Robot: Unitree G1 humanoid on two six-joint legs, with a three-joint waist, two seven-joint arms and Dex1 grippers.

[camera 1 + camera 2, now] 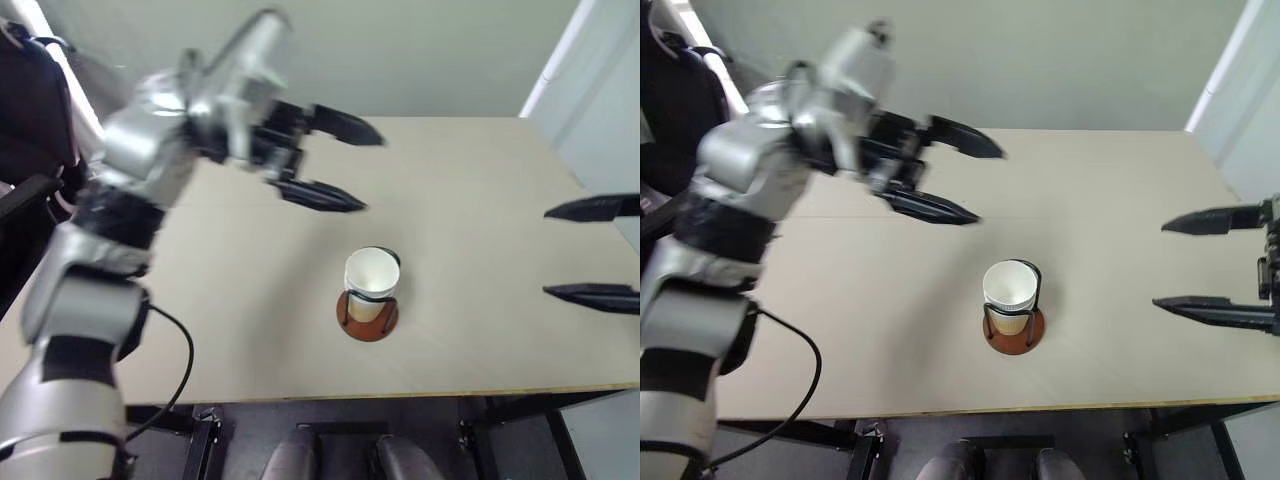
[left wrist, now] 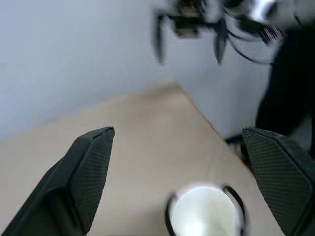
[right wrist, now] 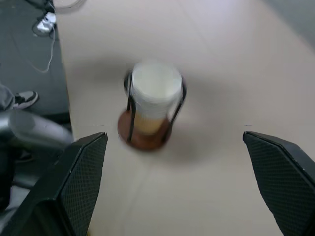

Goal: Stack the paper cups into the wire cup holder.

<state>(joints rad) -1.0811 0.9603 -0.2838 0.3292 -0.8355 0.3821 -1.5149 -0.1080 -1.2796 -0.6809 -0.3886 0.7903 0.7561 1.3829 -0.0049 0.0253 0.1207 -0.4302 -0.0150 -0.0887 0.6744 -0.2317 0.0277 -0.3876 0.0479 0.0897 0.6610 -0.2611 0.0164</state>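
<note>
The paper cups [image 1: 1010,285] sit stacked inside the wire cup holder [image 1: 1014,331] near the desk's [image 1: 840,300] front edge. My left claw [image 1: 960,180] hangs spread wide and empty above and behind them; my right claw [image 1: 1200,262] gapes empty, well off to their right.

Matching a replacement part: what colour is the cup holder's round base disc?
Reddish-brown round base disc under black wire loops; right wrist view shows it best.
</note>
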